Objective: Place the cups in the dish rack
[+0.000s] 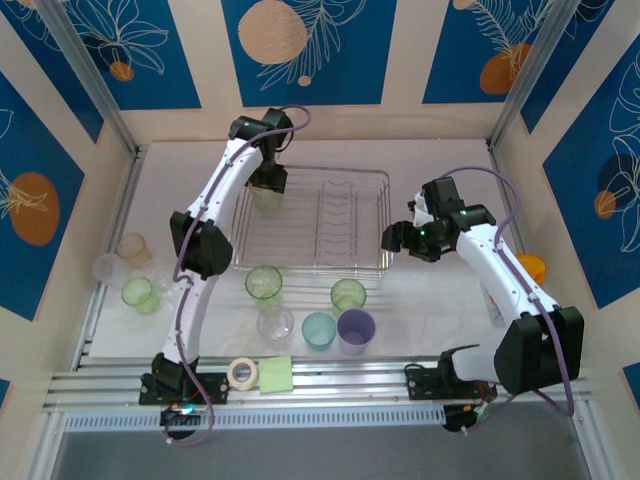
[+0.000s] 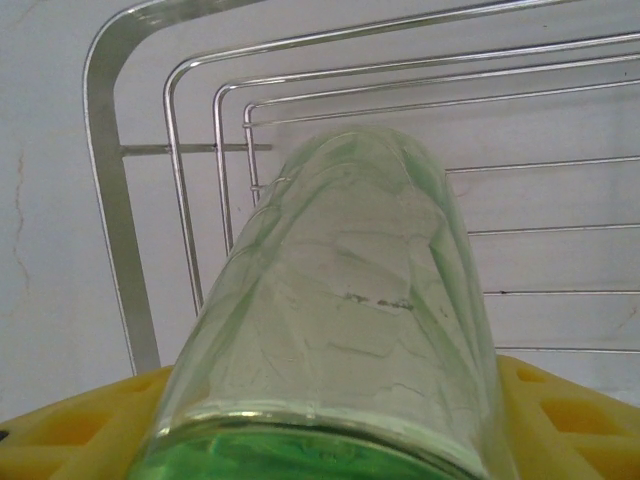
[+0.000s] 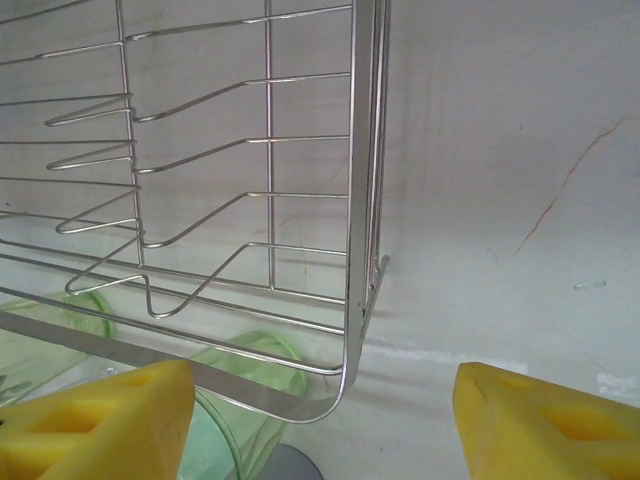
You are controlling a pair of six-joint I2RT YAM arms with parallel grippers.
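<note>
Nearest, well in front of the dish rack [image 1: 310, 268] toward its left end, a white tape roll [image 1: 241, 373] lies just beside a yellow-green pad [image 1: 277, 374]. Closer to the rack's front, a clear cup [image 1: 275, 325], a teal cup [image 1: 319, 330] and a lavender cup [image 1: 356, 328] stand in a row, mouths up. Just beyond them, near the front rim, stand a left green cup [image 1: 264, 282] and a right green cup [image 1: 348, 294]. Off the rack's left side, a small green cup [image 1: 140, 294], a frosted cup [image 1: 108, 268] and a peach cup [image 1: 133, 248] cluster together. An orange piece [image 1: 532, 267] sits well to the rack's right. The right gripper [image 1: 395, 238] hovers just beside the rack's right side near the front corner, its yellow pads [image 3: 100, 420] apart with nothing between them. At the rack's far left corner, the left gripper [image 1: 268, 185] is clamped on a held green cup [image 2: 350, 300], which points toward the corner wires. Whether it touches them I cannot tell.
</note>
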